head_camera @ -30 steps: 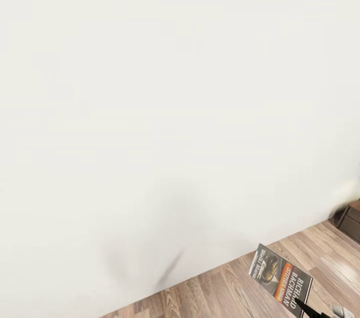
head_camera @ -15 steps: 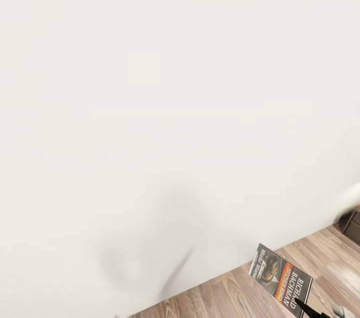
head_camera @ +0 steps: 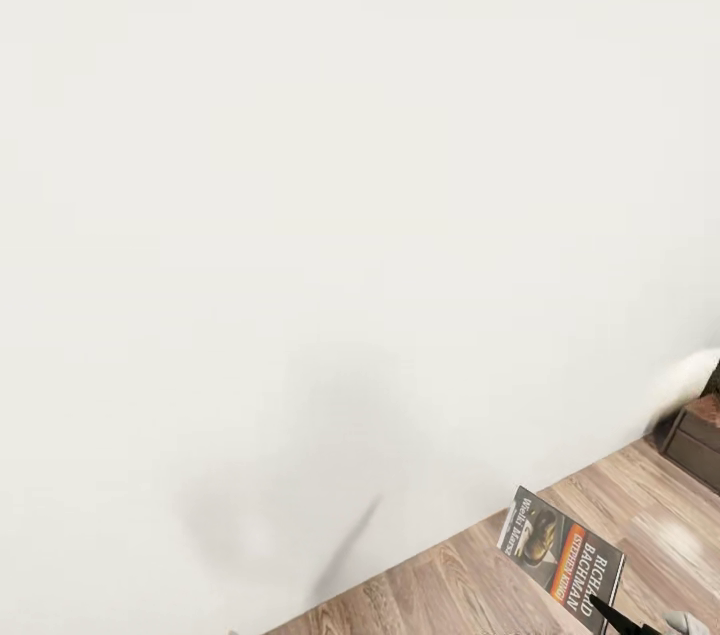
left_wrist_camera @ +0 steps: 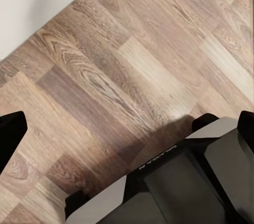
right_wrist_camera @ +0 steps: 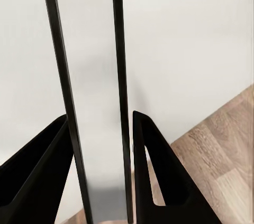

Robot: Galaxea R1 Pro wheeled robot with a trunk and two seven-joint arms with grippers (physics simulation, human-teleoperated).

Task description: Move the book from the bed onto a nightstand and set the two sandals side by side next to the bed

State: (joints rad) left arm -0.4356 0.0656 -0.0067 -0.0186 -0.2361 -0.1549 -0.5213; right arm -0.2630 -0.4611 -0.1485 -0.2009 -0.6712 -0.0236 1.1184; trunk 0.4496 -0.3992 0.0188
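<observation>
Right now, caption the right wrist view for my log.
Fingers shut on the book, edge-on, facing the wall.

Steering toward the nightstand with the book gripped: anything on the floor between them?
Nothing visible: bare wood floor separates the book, clamped in the right gripper, from the nightstand at the wall.

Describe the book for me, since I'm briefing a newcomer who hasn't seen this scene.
Below the big white wall, over the wood-plank floor, the thin dark paperback book is pinched upright by the right gripper. Its orange band and white block lettering set it apart.
</observation>
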